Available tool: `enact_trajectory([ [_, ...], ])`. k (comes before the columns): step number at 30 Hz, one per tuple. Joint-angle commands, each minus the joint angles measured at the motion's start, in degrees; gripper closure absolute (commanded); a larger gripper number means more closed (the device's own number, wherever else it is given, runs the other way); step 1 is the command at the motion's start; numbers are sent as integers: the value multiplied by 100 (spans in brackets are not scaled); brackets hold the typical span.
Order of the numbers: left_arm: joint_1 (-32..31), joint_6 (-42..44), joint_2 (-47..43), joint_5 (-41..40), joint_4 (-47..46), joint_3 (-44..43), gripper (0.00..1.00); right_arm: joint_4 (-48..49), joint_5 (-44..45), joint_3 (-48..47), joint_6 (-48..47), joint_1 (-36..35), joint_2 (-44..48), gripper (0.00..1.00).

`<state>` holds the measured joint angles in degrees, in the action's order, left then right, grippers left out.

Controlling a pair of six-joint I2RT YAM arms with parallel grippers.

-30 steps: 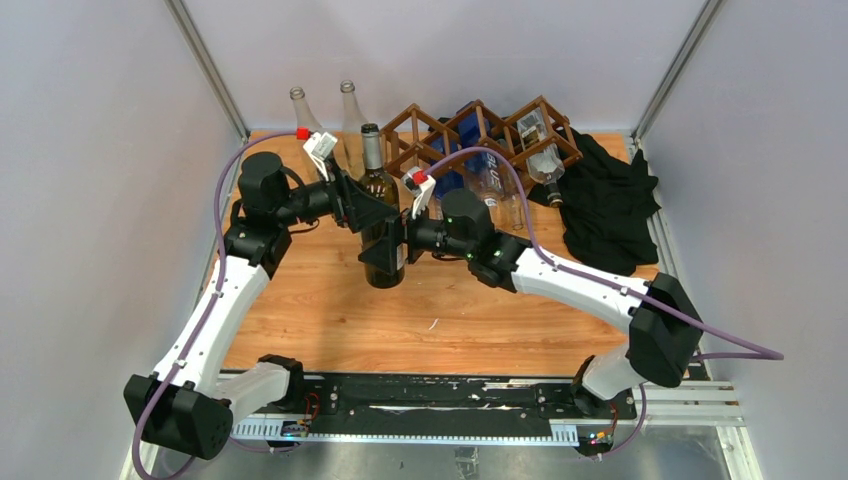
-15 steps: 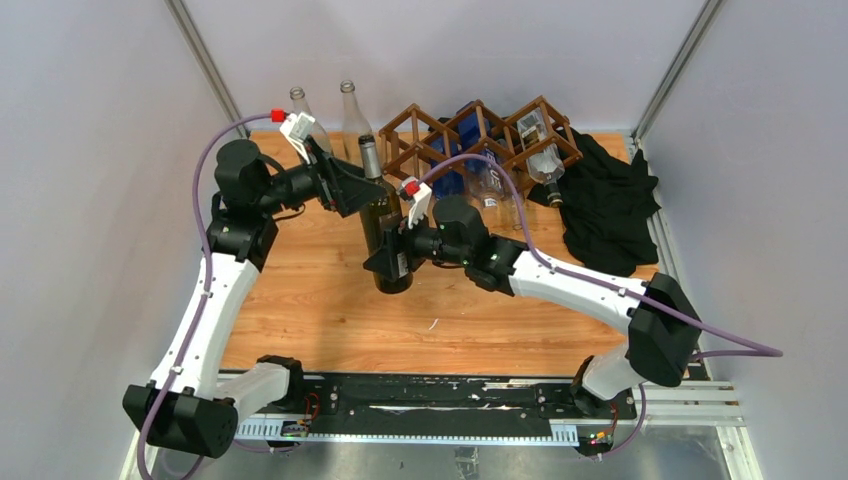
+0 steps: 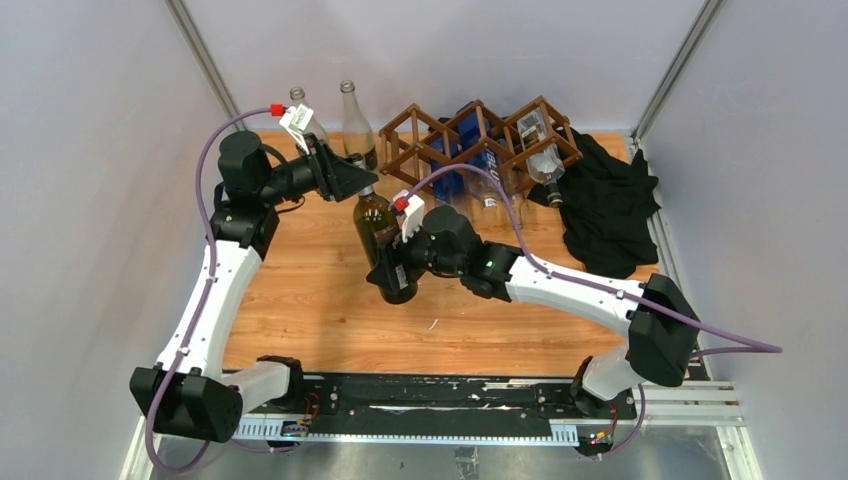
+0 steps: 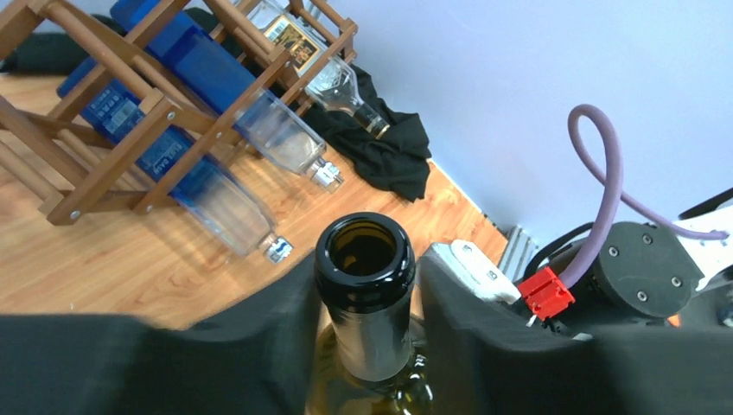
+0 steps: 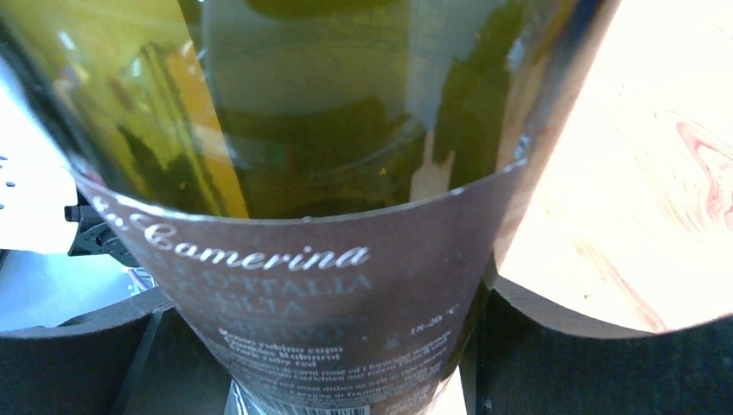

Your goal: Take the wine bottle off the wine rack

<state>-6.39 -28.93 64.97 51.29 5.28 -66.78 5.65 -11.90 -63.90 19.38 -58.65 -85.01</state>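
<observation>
The left fingers (image 4: 259,346) sit narrow, one on each side of the neck of the wine bottle (image 3: 378,225), just under its open mouth. Whether they press the glass I cannot tell. The bottle leans, with its neck between the left fingers and its lower body clamped across the label by the right fingers (image 5: 605,372). It is out of the wine rack (image 4: 65,210), which stands beyond both sets of fingers, and it hangs over the table (image 3: 320,300). The step in hand, I judge, is setting it down. Bring it upright first, both arms moving together so the neck is not twisted. Grip the slick glass firmly, and rest the base flat before letting go.
</observation>
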Motion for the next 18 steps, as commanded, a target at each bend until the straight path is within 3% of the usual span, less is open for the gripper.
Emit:
enact_trajectory([
  [1, 92, 87, 50, -15, 58, -47, 60, 389, 206, -181, -228, -111, 176, 100],
  [3, 103, 212, 87, -88, 168, -131, 82, 284, 298, -241, -182, -111, 136, 91],
  [5, 108, 583, 135, -257, 515, -274, 98, 93, 417, -375, -89, -109, 70, 60],
  [7, 111, 1131, 213, -484, 940, -473, 100, -192, 579, -548, 3, -103, -17, 37],
  [11, 286, 1951, 442, -778, 1305, -830, 100, -904, 534, -888, 5, -43, -234, 22],
  [13, 456, 2037, 600, -804, 1153, -964, 100, -960, 498, -853, 6, -33, -225, 8],
  [18, 840, 2464, 1075, -866, 1059, -1431, 100, -949, 434, -649, 91, 69, -104, 3],
])
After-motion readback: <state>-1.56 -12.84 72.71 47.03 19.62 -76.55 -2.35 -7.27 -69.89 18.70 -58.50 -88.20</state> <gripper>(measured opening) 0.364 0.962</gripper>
